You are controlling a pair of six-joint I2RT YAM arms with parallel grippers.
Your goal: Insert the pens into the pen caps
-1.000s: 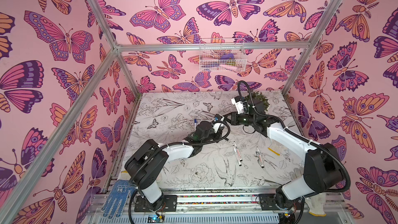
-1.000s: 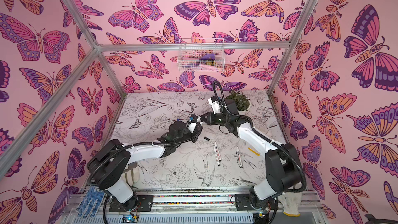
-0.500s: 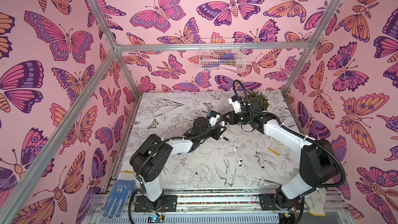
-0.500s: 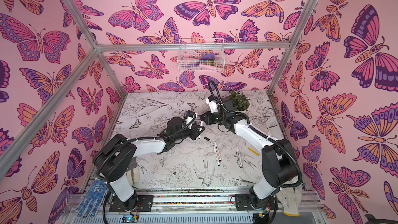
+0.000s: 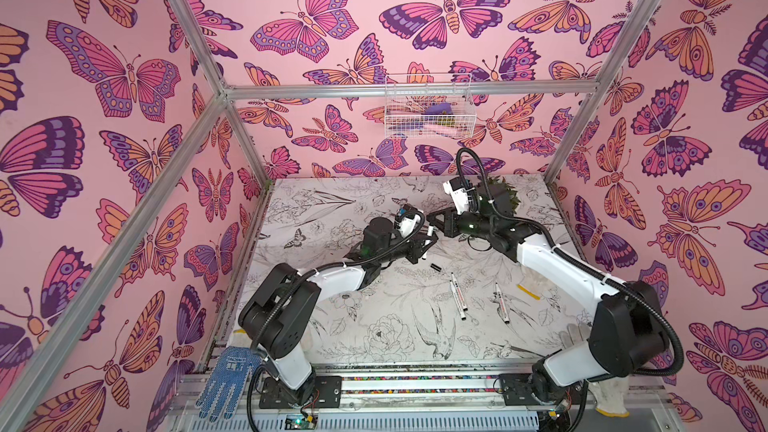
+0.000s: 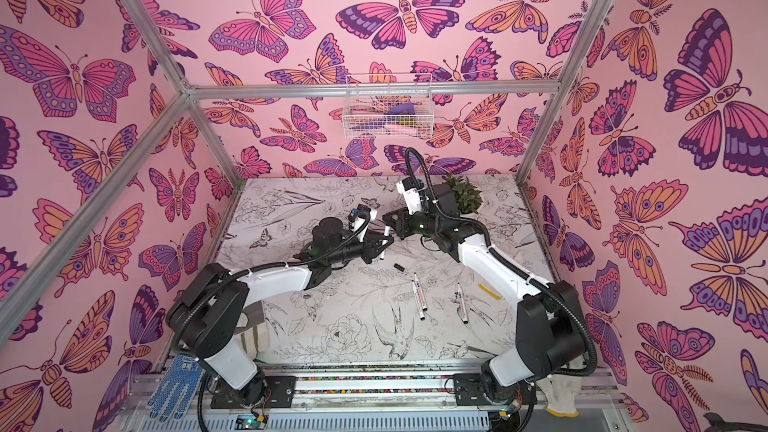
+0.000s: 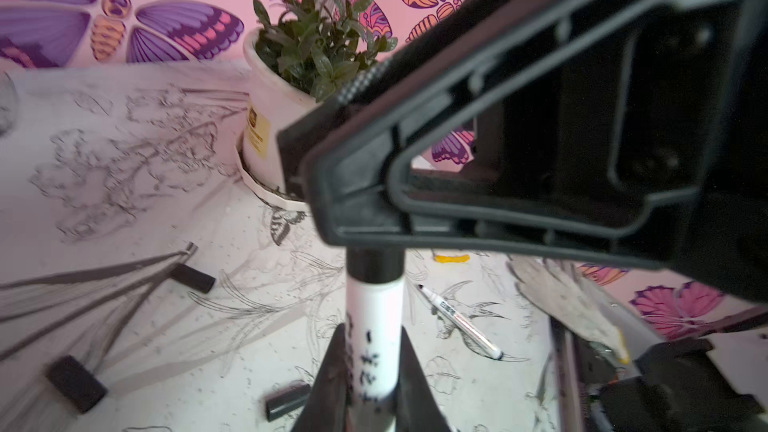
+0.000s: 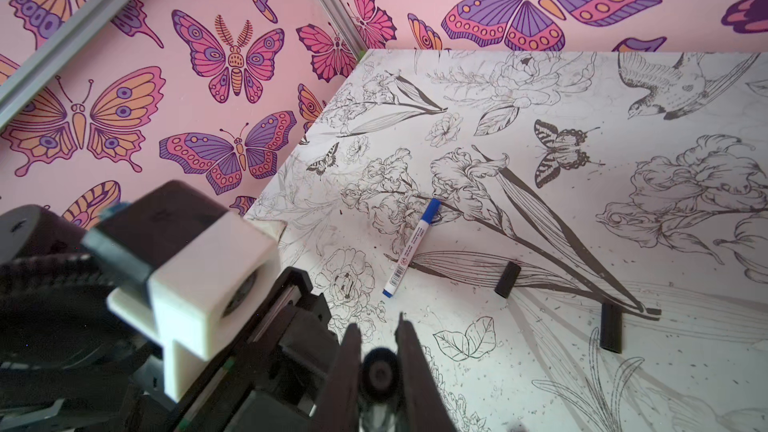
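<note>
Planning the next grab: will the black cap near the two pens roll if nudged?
Likely: the cap is a short cylinder on its side, so it may roll. It looks small and light, so jaws could flick it.

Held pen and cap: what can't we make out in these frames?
- Right wrist: cap blurred, end-on in the right tool; what's behind it is mostly hidden.
- Left wrist: cap's top hidden by the right tool; how far the pen is in, unclear.
- Top views: where they meet is too small.
</note>
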